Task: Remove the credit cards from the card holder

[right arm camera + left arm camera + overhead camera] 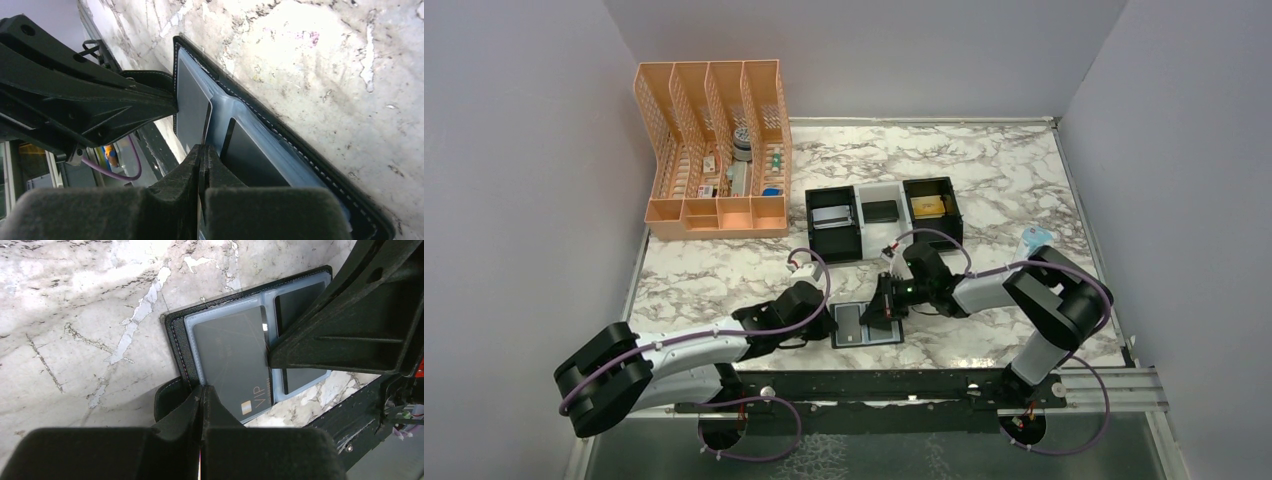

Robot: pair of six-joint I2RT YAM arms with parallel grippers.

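Closest to where I stand, a black metal rail (pixel 904 385) runs along the near edge of the white-and-brown marble table (pixel 1024 180), with both arm bases bolted to it. At the upper left of the overhead view stands a peach plastic mesh desk organiser (pixel 714 150) with small items in its slots.

From the lower left, the left arm stretches low across the table. Its left pincer (pixel 827 322) is closed tight, fingers together with nothing between them. The tips rest at the stitched left edge of the small black bifold card holder (pixel 176 335), just beside its short snap tab (pixel 167 397).

That card holder lies open and flat on the table, low in the centre of the overhead view, blue-grey lining facing up. In its left pocket sits a dark grey plastic card (pixel 227 360) marked VIP. A darker black card (pixel 295 300) sits in the right pocket.

Behind the card holder, three square open trays stand side by side: a black tray (pixel 832 225), a white tray (pixel 881 212) and a second black tray (pixel 931 205) holding something yellow.

Coming in from the right, the right pincer (pixel 201 150) is pressed together on the thin right edge of the dark grey plastic card. That edge is lifted off the lining and runs into the fingertips.
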